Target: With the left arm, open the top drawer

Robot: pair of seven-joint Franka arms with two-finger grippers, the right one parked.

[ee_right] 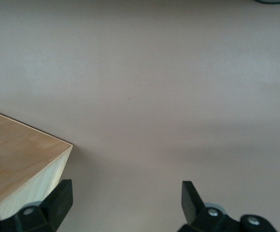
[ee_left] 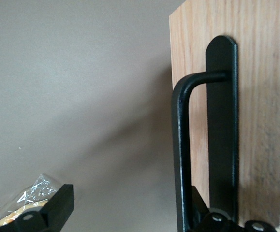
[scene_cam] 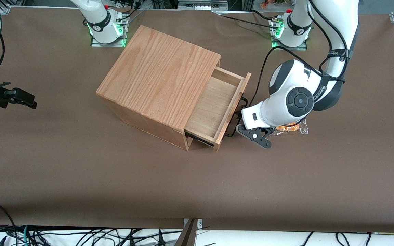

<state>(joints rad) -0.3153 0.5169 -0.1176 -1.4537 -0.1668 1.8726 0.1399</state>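
While top drawer (scene_cam: 217,107) sits part-way out of oak box (scene_cam: 159,75), your gripper (scene_cam: 239,118) straddles black wire handle (ee_left: 181,150), fingers apart (one behind bar, hooking rather than clamping), so pull carries drawer outward. Wrapped snack (scene_cam: 291,128) lies near wrist.

We find the pincer (scene_cam: 243,127) directly in front of the top drawer (scene_cam: 217,107), its fingers spread, one finger (ee_left: 212,220) between the handle (ee_left: 181,145) and the drawer front. The snack packet (scene_cam: 291,128) lies on the table (scene_cam: 80,177) just beside the pincer, toward the working arm's end.
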